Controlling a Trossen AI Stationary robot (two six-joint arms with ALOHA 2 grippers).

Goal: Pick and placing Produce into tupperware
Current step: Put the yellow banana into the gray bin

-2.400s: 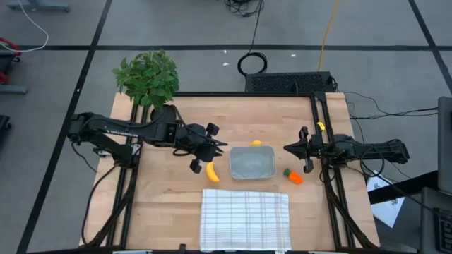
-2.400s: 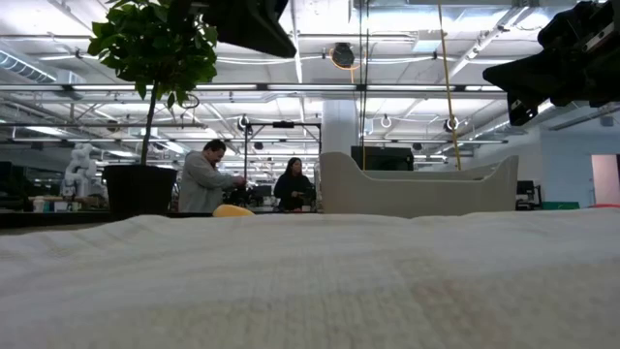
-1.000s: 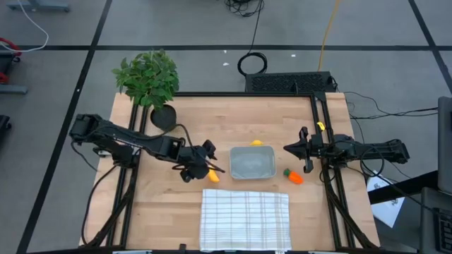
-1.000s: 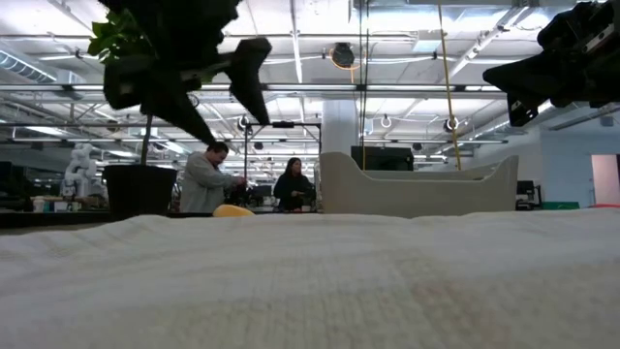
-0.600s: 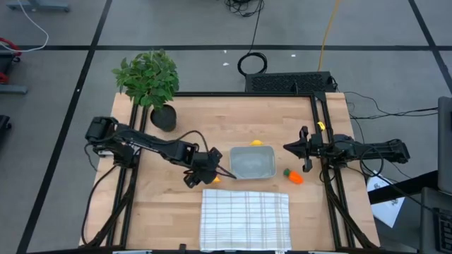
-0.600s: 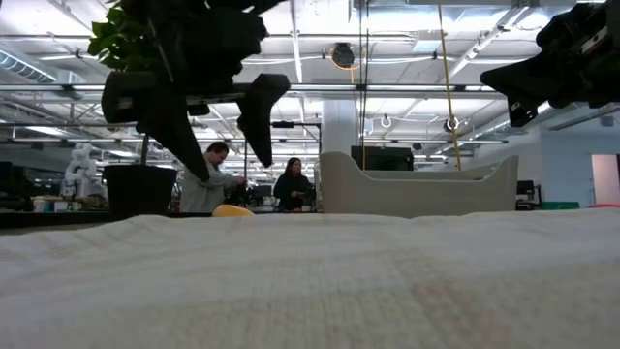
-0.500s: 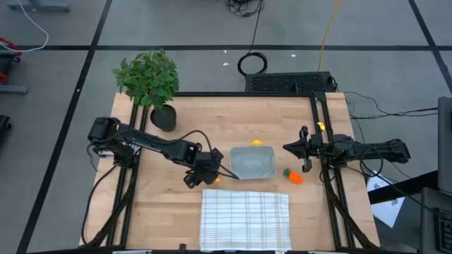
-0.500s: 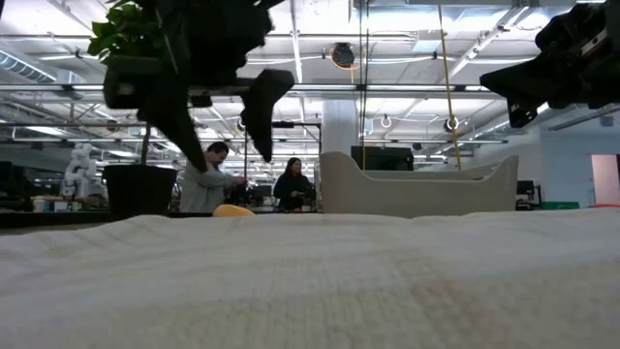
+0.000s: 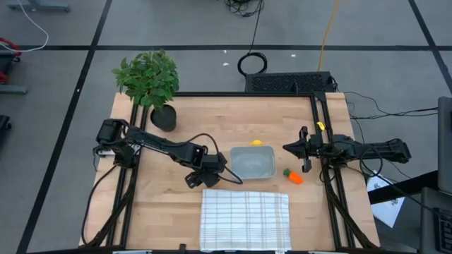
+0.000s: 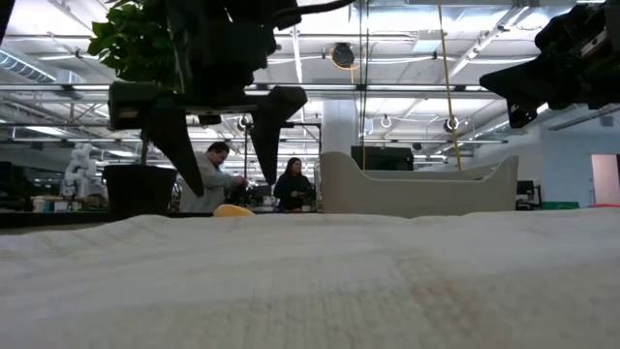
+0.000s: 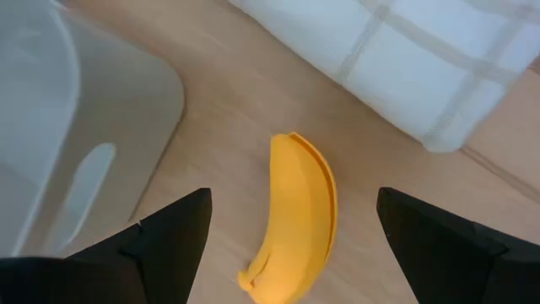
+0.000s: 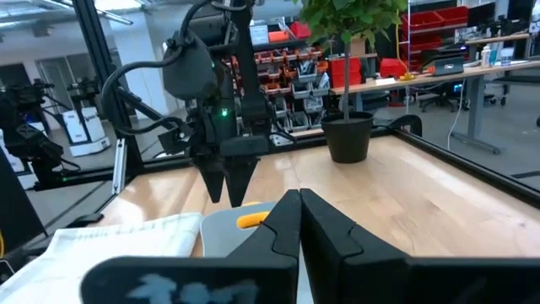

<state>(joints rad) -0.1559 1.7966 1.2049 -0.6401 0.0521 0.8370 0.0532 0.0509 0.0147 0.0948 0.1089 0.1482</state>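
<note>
The yellow banana (image 11: 295, 224) lies on the wooden table just left of the clear grey tupperware (image 9: 252, 163). My left gripper (image 9: 212, 173) hangs open above it, pointing steeply down, one finger on either side, touching nothing. In the low view the banana (image 10: 232, 209) peeks over the cloth below my left gripper (image 10: 225, 170). The lemon (image 9: 256, 143) sits at the tupperware's far edge. The carrot (image 9: 294, 176) lies to the tupperware's right. My right gripper (image 9: 286, 148) waits shut at the right side, pointing level.
A white checked cloth (image 9: 246, 219) covers the near middle of the table, its corner (image 11: 422, 76) close to the banana. A potted plant (image 9: 148, 79) stands at the far left corner. People work in the room beyond the table.
My left gripper has travelled toward the table's near edge and downward, tipping to point more steeply down, and now stands over the banana beside the tupperware. Its fingers have opened. The banana has not moved.
</note>
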